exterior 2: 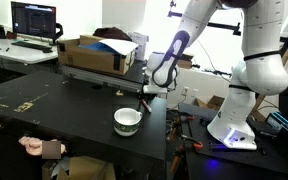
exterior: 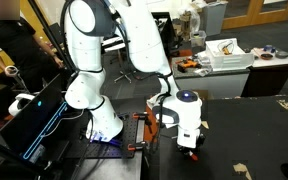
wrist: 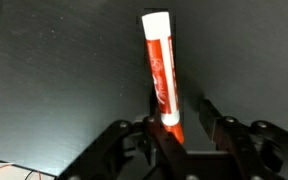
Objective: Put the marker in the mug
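Presently, entries placed against the mug:

- Table [exterior 2: 54,105]: a dark, flat top. It carries the mug near the edge that faces the robot's base.
- Arm [exterior 2: 252,70]: white, seven joints, with its base standing off the table on the side of the mug away from the desk monitor [exterior 2: 34,20]. It rises to a high folded elbow, then the forearm slants down toward the mug, ending in a wrist that points at the tabletop. It shows in both exterior views.
- Cardboard box [exterior 2: 94,55]: brown and open, on a separate surface well beyond the mug.
- Gripper [exterior 2: 147,95]: dark, hanging low over the table beside the mug, on the box side, apart from the rim. In the wrist view the gripper [wrist: 174,128] has its fingers [wrist: 152,135] open around the marker's lower end.
- Mug [exterior 2: 128,121]: white and upright on the table, with its mouth open upward. It cannot be made out in the exterior view that shows the gripper [exterior: 189,143] from behind.
- Marker [wrist: 161,75]: a red barrel with a white cap, between the gripper's open fingers and sticking out past the fingertips, cap outermost. It lies on the table beside the mug, not inside it
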